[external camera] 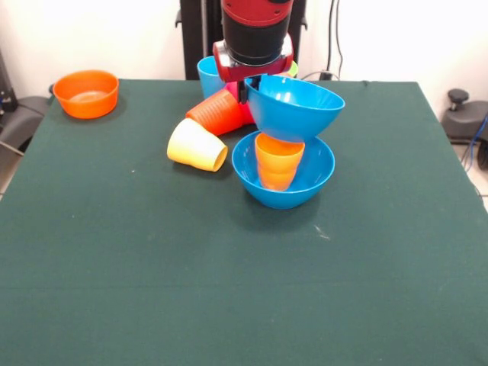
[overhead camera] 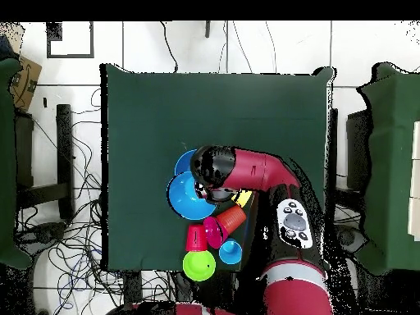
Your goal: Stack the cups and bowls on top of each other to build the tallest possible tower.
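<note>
The gripper hangs over the middle of the green counter, and its jaws are closed on the left rim of a large blue bowl, which is lifted and tilted in the air. Directly under this bowl, a second large blue bowl stands upright on the counter, and inside it there are orange cups nested one in another; the lifted bowl is just above them, and I cannot tell if it touches them. To the left in the front view, a pale yellow cup lies on its side, and just behind it a red-orange cup also lies on its side. A light blue cup stands behind them near the far edge. A small orange bowl stands well apart at the far left corner. The overhead view shows also a lime-green bowl, a red cup and a pink bowl close to the robot's base.
</note>
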Motion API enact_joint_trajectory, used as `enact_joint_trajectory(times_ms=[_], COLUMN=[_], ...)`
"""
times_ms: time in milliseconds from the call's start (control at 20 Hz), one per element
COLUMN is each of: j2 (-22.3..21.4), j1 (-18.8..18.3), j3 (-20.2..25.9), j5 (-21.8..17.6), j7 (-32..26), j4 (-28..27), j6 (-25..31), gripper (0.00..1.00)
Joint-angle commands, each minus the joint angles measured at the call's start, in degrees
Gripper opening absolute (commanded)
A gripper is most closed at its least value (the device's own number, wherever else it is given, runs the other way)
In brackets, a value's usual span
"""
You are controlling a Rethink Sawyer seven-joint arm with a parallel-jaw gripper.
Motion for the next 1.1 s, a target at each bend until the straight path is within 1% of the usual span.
enact_joint_trajectory(times_ms=[50,250,400,750,950,1100], j2=[3.45,2.91,2.54,1.83,1.94,2.84], j1=[-0.74,-1.04,-0.89,-1.48,-1.11,-0.62], j3=[3.47,3.59,3.55,2.91,2.91,2.80], j5=[-2.30,-2.31,-2.12,-2.45,-2.40,-1.78], j7=[3.31,2.81,2.72,2.19,2.92,4.54], j4=[-0.16,0.26,-0.62,-0.32,0.37,-0.44], j6=[-1.49,-1.21,1.05,2.63,1.31,0.91], gripper=[0.00,0.00,0.00,0.00,0.00,0.00])
